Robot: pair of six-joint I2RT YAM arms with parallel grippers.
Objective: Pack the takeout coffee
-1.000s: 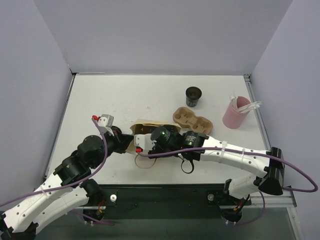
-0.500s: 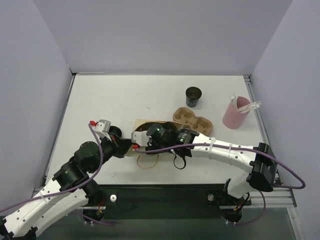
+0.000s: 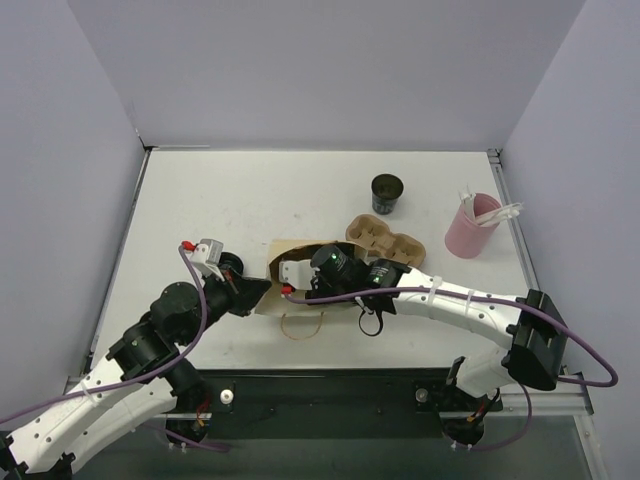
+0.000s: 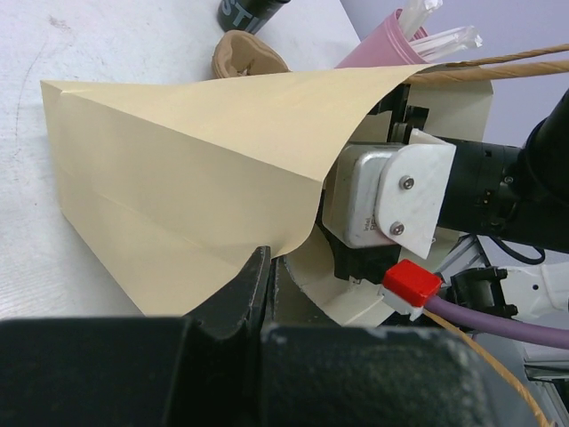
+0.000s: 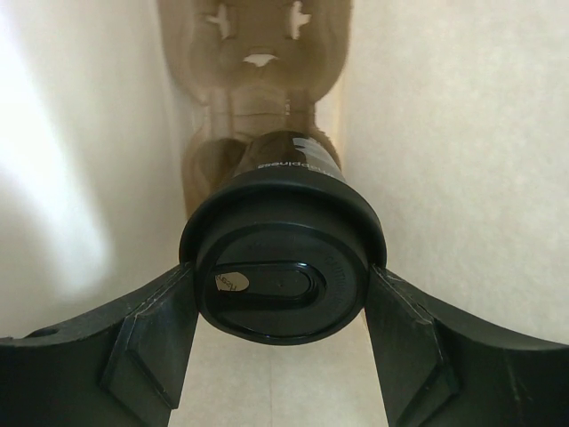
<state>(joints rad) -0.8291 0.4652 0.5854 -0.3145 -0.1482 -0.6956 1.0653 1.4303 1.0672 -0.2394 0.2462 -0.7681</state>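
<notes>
Left jaws (image 4: 263,267): closed, pinching the edge of the paper bag (image 4: 178,169) at its gaping mouth.
Right jaws (image 5: 281,283): spread wide, gripping the coffee cup (image 5: 283,258) by its black lid.
Coffee cup: inside the bag, which lies on the desk (image 3: 250,190).

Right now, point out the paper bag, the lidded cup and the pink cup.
paper bag (image 4: 178,160), left wrist view, side panel.
lidded cup (image 5: 280,280), right wrist view, lid top.
pink cup (image 3: 466,237), top external view, outer wall.
</notes>
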